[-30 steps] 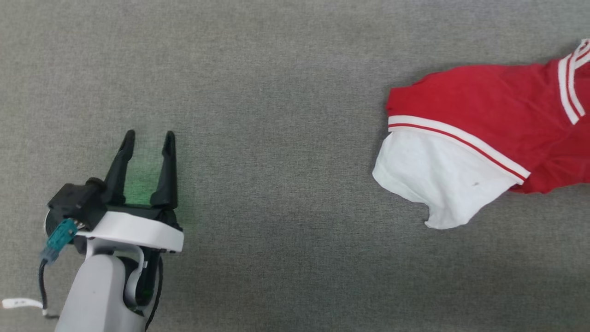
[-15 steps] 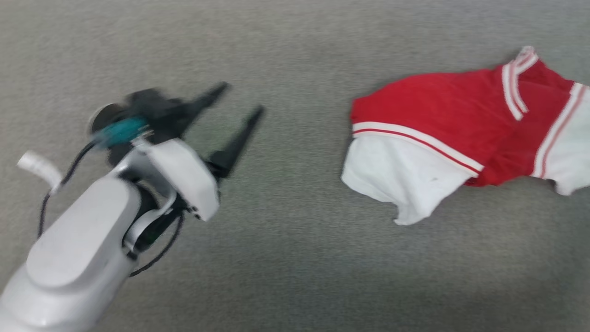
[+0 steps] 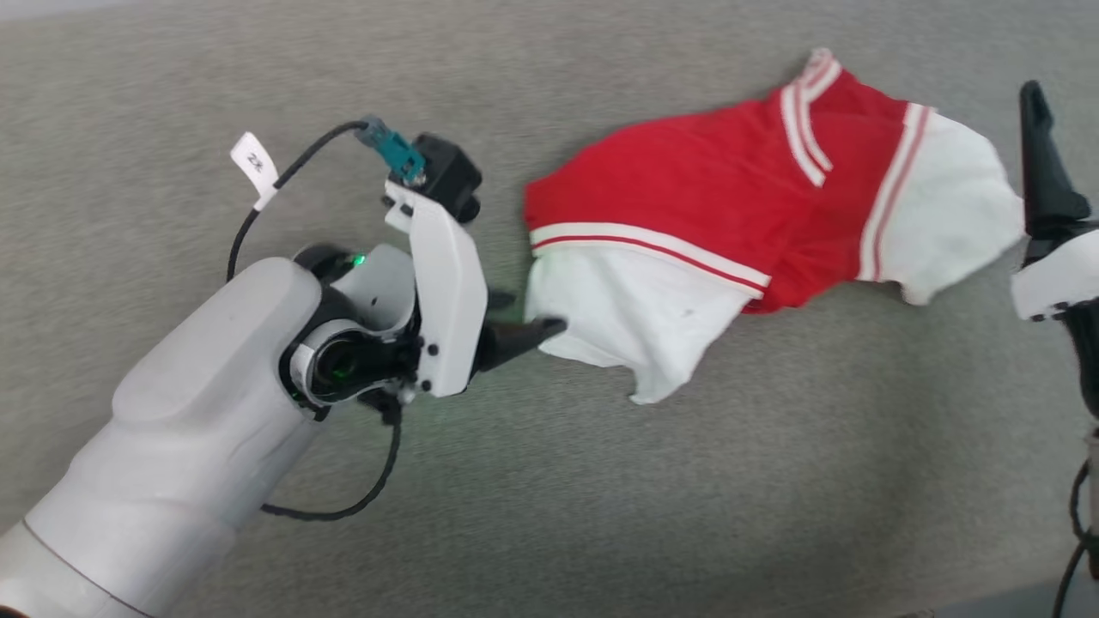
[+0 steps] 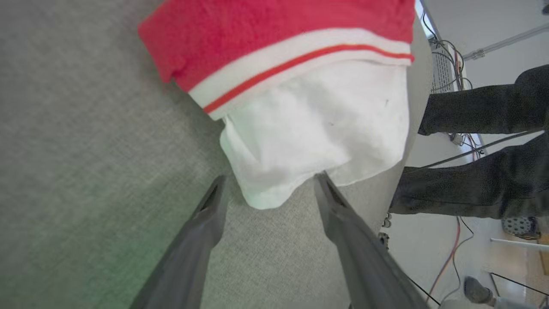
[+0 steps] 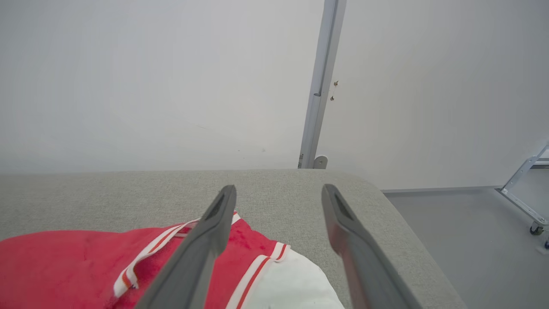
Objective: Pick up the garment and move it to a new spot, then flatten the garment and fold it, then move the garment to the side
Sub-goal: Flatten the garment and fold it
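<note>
Across the upper middle and right of the head view, found the garment (image 3: 713, 172) lying bunched on the grey padded surface (image 3: 601, 498), red body in the centre, left white sleeve (image 3: 635, 318) spilling toward the lower left, right white sleeve (image 3: 944, 215) at the far right end. At centre left, saw the left gripper (image 3: 534, 313) pointing right, fingers apart, tips at the edge of the left white sleeve. From the left wrist view, noted that sleeve's lowest corner lying between the spread fingertips, unpinched; could not judge any contact between cloth and fingers. At the right edge of the head view, caught one dark finger (image 3: 1043, 163) of the right gripper (image 5: 279, 189) just beside the right white sleeve. From the right wrist view, saw its fingers wide apart above the garment, holding nothing. At the right of the left wrist view, noticed a person's legs (image 4: 480, 111) in dark trousers.
</note>
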